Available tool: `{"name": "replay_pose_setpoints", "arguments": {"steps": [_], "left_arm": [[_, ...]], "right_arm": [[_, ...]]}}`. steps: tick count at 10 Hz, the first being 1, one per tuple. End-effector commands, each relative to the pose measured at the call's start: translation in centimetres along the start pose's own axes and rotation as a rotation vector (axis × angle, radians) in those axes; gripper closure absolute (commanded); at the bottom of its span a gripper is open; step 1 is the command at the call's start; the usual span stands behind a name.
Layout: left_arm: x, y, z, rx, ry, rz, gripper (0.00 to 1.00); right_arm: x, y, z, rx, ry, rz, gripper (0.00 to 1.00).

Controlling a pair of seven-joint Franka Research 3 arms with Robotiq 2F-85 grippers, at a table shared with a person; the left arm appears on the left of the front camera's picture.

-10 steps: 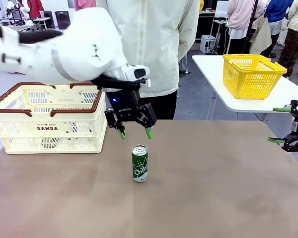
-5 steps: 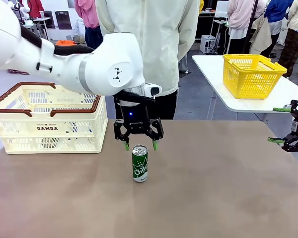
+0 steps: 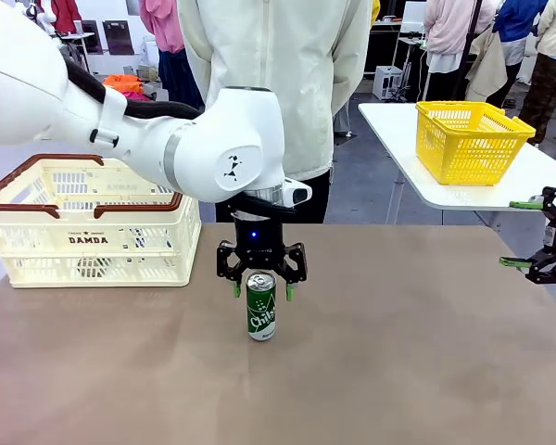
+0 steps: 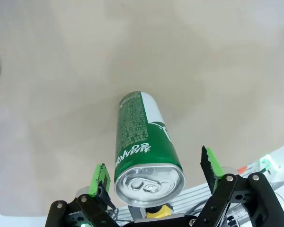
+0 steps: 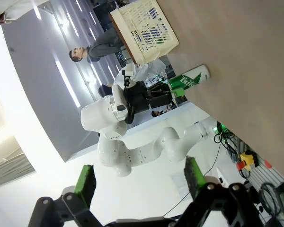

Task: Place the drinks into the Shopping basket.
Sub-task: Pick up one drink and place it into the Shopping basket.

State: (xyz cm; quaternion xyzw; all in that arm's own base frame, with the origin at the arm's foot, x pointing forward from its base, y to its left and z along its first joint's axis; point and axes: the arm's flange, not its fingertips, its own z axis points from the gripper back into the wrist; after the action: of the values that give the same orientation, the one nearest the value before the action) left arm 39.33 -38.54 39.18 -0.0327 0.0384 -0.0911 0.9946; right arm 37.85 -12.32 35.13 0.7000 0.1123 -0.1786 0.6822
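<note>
Green can, white script; "DAMDA" basket

A slim green drink can stands upright on the brown tabletop, near the table's middle; its silver top with the pull tab faces up, and white lettering runs along its side over a white swoosh. In the left wrist view the same can shows small white print down one side of its green body. The Shopping basket sits at the table's left far side, well apart from the can: a cream-white slatted crate with brown-red rim handles lying along its rim and "DAMDA" printed on the near wall. Through its slats nothing inside can be told.
</note>
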Motion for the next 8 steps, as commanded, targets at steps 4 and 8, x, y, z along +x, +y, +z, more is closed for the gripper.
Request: {"name": "replay_pose_setpoints", "arguments": {"steps": [4, 8], "left_arm": [[0.2, 0.8, -0.8, 0.025, -0.016, 0.033, 0.0], [0.6, 0.7, -1.0, 0.006, -0.019, 0.014, 1.0]], "right_arm": [[-0.2, 0.4, 0.0, -0.011, 0.008, -0.01, 0.0], [-0.2, 0.4, 0.0, -0.011, 0.008, -0.01, 0.0]]}}
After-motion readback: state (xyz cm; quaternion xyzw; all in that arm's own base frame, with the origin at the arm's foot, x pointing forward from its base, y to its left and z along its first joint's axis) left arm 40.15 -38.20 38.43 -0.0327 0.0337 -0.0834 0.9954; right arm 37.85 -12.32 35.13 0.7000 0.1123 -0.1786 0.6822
